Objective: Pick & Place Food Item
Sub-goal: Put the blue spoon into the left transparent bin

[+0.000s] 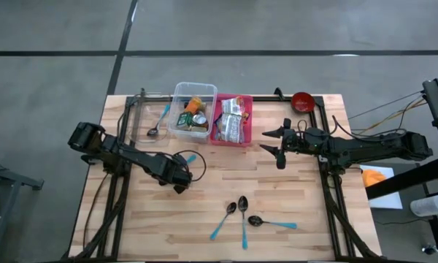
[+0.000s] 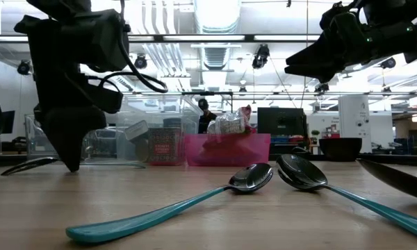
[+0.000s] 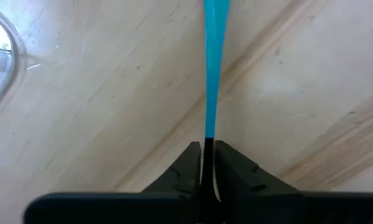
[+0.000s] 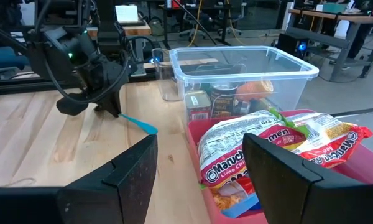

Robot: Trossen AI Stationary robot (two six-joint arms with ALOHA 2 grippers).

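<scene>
My left gripper point(image 1: 181, 184) points steeply down at the table's left middle, shut on a teal-handled spoon point(image 3: 212, 74) whose handle end point(image 1: 192, 157) sticks out toward the far right. My right gripper point(image 1: 274, 143) hovers open above the table, facing the bins, with nothing between its fingers point(image 4: 199, 174). Ramen packets point(image 4: 280, 140) lie in a pink bin point(image 1: 244, 139). Cans and other food sit in a clear bin point(image 1: 177, 131) beside it. My left gripper pinches the spoon between its two fingers at the low end of the teal handle point(image 3: 209, 138), where it turns dark toward the bowl. The fingers come from above, slanting down. The handle runs out ahead of them, close along the wood.
A clear tray point(image 1: 135, 120) with one spoon stands left of the bins. Three more teal spoons point(image 1: 241, 213) lie near the front edge. A red bowl point(image 1: 301, 101) sits at the far right corner. Bare wood lies between the two grippers.
</scene>
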